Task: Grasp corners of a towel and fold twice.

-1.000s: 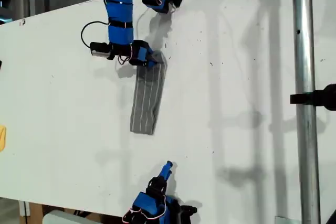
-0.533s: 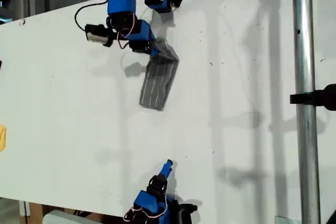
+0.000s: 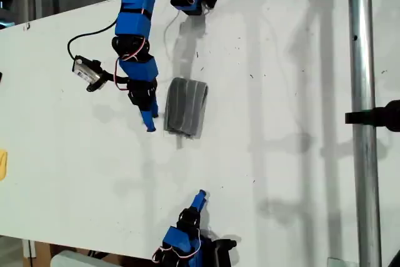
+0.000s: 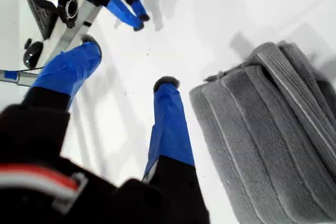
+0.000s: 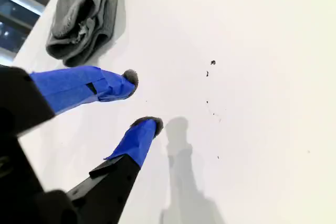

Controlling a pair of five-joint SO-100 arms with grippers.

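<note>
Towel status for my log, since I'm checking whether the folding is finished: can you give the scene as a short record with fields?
towel: grey with thin white stripes, lying folded into a compact bundle on the white table
table: white, bare around the towel
first gripper: open, empty, beside the towel on the exterior view's left, not touching it
second gripper: open, empty, near the exterior view's bottom edge, well apart from the towel
fold state: layered edges visible in the first wrist view; number of folds cannot be told
</note>
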